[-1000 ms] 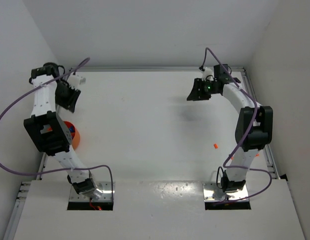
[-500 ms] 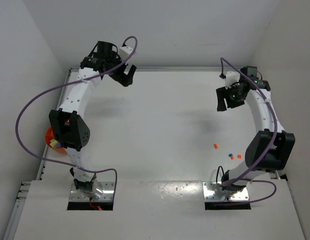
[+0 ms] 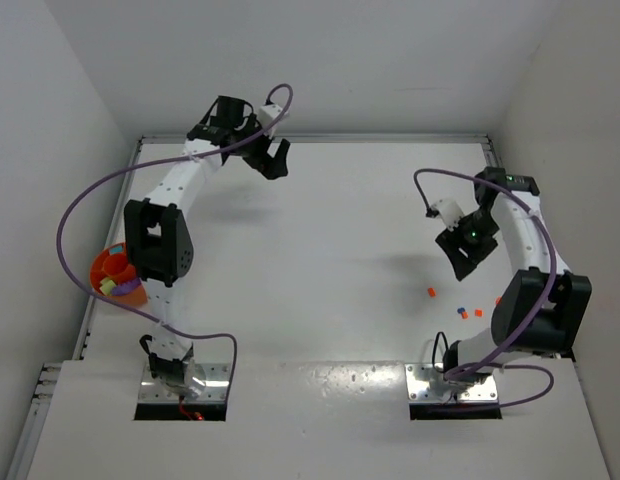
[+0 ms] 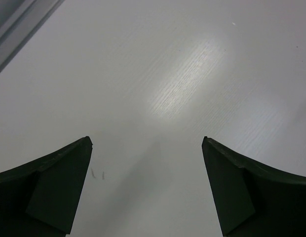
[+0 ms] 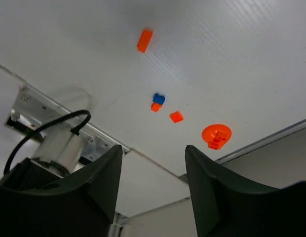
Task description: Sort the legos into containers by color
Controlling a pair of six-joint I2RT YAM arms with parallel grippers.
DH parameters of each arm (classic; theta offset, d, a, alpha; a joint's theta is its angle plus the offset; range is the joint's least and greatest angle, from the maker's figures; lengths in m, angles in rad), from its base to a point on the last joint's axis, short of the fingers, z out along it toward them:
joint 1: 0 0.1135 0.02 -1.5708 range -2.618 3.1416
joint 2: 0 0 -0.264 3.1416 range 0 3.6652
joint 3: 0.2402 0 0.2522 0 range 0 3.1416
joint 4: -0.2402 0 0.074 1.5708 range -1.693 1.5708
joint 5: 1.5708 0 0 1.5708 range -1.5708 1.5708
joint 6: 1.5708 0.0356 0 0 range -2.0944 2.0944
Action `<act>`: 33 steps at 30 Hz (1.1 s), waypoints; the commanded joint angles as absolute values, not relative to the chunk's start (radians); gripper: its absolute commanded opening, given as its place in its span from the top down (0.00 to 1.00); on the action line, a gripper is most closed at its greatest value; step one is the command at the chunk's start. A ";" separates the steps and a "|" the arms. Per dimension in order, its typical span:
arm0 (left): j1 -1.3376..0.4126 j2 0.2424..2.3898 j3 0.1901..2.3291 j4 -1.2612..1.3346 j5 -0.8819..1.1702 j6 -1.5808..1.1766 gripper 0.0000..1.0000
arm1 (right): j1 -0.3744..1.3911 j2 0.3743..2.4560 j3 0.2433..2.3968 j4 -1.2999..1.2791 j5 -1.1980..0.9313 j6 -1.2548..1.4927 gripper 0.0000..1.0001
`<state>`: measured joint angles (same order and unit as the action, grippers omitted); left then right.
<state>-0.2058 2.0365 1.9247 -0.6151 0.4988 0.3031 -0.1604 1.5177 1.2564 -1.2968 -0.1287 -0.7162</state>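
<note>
Several tiny legos lie near the right arm's base: an orange one, a blue one touching an orange one, and another orange one. A small round orange dish holds orange bricks; in the top view it is mostly hidden by the arm. An orange bowl with purple, lime and teal pieces sits at the table's left edge. My right gripper hangs open and empty above the table, just behind the legos. My left gripper is wide open over bare table at the far back.
A metal rail runs along the table's left edge and another along the right edge. The back wall stands close behind the left gripper. The right arm's base plate and its cable show in the right wrist view.
My left arm swung from the left edge to the far back and its jaws opened wide. My right arm swung from the far back toward the legos, its jaws widening.
</note>
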 commanded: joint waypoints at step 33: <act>-0.204 2.079 1.968 -0.615 0.494 0.287 0.00 | -0.150 1.595 0.871 -0.947 0.041 -0.371 0.59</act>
<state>-0.2089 2.0838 1.9350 -0.6243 0.4843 0.3004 -0.1444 1.6310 0.8886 -1.0374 0.0261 -0.4080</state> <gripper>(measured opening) 0.997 0.416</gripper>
